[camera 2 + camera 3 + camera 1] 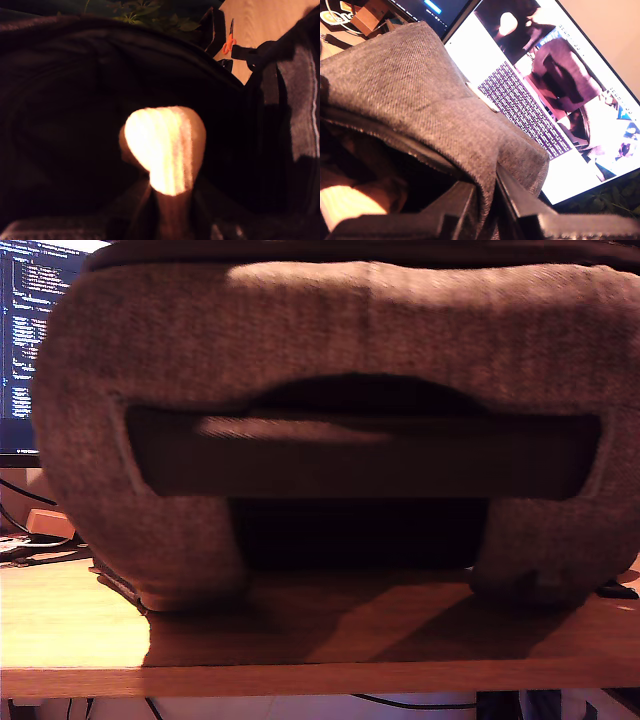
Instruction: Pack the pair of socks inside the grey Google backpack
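The grey Google backpack (330,330) fills the exterior view, standing on a wooden table (70,630); neither gripper shows there. In the first wrist view, the pair of socks (165,145) glows cream against the pack's dark lining (60,125). It narrows down into my first gripper (172,205), whose dark fingers close on it. In the second wrist view, my second gripper (487,200) is shut on the backpack's grey fabric edge (420,95), near its white patch (482,97). A cream patch of the socks (347,205) shows under the lifted edge.
A lit monitor (560,90) stands behind the pack, and a screen with code (30,320) sits at the exterior view's left. Orange scissors (228,42) lie on the table beyond the pack. A cardboard box (370,12) and cables sit nearby.
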Available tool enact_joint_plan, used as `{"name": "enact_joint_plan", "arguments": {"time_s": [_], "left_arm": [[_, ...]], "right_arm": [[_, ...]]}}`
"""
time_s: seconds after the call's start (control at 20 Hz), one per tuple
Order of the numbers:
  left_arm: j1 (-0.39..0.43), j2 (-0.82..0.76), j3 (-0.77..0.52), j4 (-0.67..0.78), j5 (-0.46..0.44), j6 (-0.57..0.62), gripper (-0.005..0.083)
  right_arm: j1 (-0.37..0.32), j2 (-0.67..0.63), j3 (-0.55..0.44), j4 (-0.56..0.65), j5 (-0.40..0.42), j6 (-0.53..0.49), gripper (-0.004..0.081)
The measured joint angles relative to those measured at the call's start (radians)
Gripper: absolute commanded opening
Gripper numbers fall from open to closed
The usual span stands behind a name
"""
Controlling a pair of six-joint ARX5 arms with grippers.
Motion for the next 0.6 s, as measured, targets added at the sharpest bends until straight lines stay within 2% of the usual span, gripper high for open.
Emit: {"name": "enact_joint_plan", "arguments": {"time_s": [0.1,0.15,0.2,0.6], "left_arm": [[0.002,0.014,0.000,-0.002,0.005,0.002,0.0602],[0.004,0.021,0.000,-0.002,0.006,0.002,0.0733],[0.006,0.027,0.000,-0.002,0.005,0.002,0.0774],[0.014,0.034,0.000,-0.015,-0.044,-0.027,0.0762]], "right_arm": [[0.000,0.000,0.000,-0.001,0.000,0.000,-0.0013],[0.000,0.000,0.000,-0.003,0.000,0.000,-0.0013],[0.000,0.000,0.000,-0.007,0.000,0.000,-0.0013],[0.000,0.000,0.002,-0.014,0.002,0.000,-0.0013]]}}
